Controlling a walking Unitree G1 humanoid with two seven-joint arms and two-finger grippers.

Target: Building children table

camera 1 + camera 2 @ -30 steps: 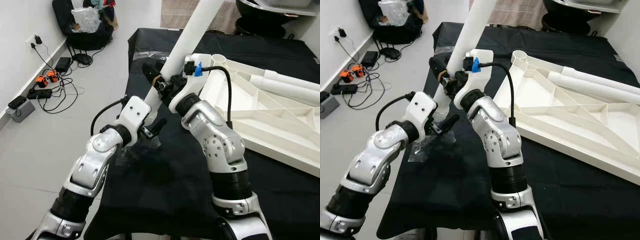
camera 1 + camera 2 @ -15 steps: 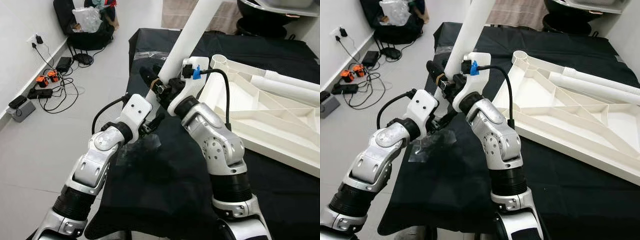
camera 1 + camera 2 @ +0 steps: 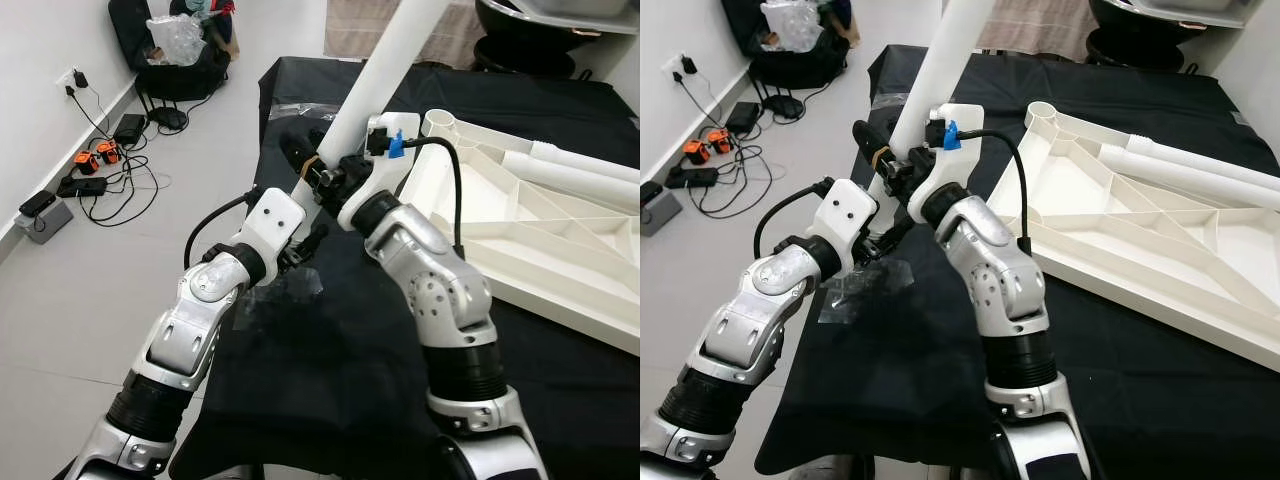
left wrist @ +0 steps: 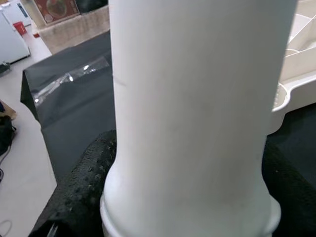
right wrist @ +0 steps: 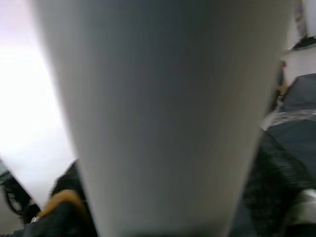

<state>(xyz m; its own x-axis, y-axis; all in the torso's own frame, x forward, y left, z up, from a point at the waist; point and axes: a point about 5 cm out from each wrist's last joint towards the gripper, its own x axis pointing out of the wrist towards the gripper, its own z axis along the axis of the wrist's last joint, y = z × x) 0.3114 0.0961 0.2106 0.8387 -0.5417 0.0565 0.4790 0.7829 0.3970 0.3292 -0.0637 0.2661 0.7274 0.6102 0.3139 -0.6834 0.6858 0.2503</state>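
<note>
Black-draped table (image 3: 330, 380); I've both grippers, left gripper (image 3: 303, 235) and right gripper (image 3: 322, 172), clamped on tilted white leg (image 3: 385, 65), beside upturned tabletop (image 3: 540, 230).

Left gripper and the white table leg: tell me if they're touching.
Touching. The left wrist view shows the left gripper with its black fingers pressed against both sides of the white table leg.

White table leg (image 3: 385, 62), plain and unpatterned, shading to grey in right wrist view. White ribbed tabletop (image 3: 1140, 235) and second white leg (image 3: 1200, 172) showing against black cloth (image 3: 330, 370). Both arms gleaming silver with white wrist housings; left gripper (image 3: 305, 243) and right gripper (image 3: 318, 172) showing black, their fingers (image 4: 81, 185) pebble-textured, a tan band near the right one. Blue clip (image 3: 396, 145) standing out on the right wrist. Floor (image 3: 90, 300) reading pale grey; orange plugs (image 3: 95, 155) glowing by the white wall
</note>
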